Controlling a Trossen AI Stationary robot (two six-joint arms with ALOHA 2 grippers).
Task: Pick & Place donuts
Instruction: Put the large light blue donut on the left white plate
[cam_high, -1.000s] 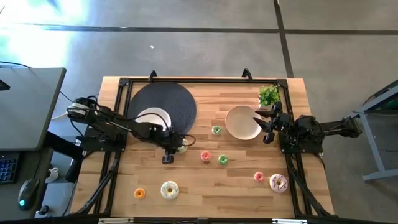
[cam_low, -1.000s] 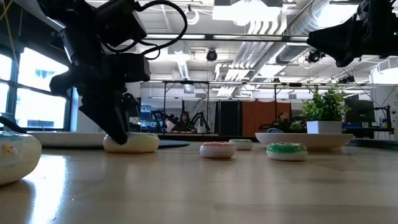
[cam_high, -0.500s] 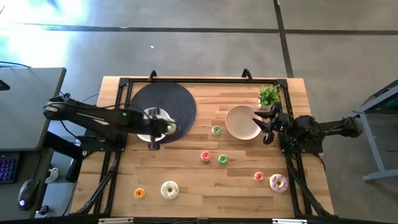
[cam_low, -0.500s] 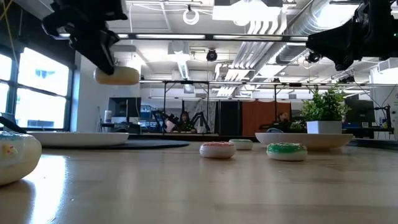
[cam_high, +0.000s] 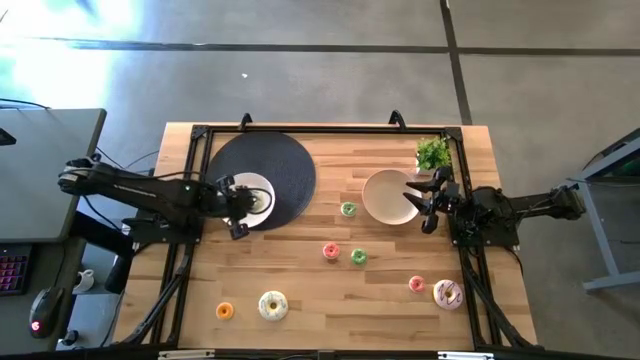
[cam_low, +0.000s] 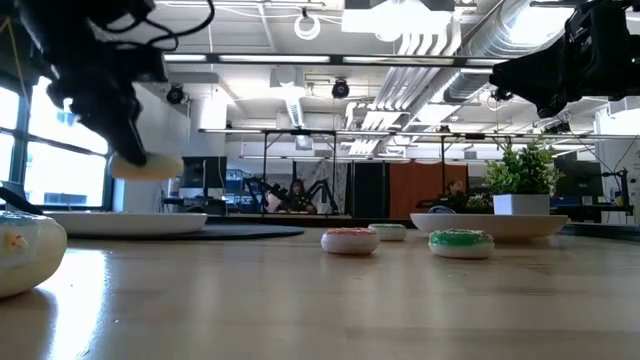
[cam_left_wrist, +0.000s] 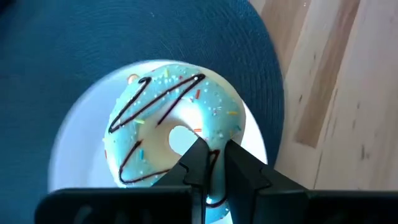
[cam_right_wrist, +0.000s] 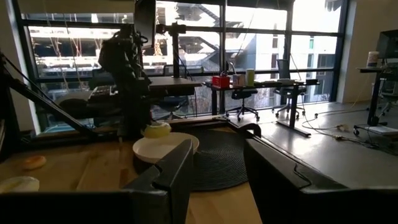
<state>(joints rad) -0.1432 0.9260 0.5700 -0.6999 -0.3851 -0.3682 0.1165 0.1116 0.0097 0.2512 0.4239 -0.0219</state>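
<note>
mat (cam_high: 290, 160) at table's (cam_high: 330, 300) far-left | plate (cam_high: 262, 186) on mat, donut (cam_high: 257, 199) held over it by left gripper (cam_high: 240, 205) | second plate (cam_high: 385, 203) and plant (cam_high: 433, 153) toward far-right corner, right gripper (cam_high: 425, 200) over that plate's edge | three donuts (cam_high: 345, 240) mid-table | two (cam_high: 250, 307) near front-left, two (cam_high: 435, 290) front-right

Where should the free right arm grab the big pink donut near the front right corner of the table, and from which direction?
Take the pink donut across its ring, fingers spanning the outer edge, or one finger in the hole. It lies flat on the table, so come straight down from above. A smaller donut sits close beside it; probably keep the fingers off that side. The right gripper waits open by the beige plate.
</note>
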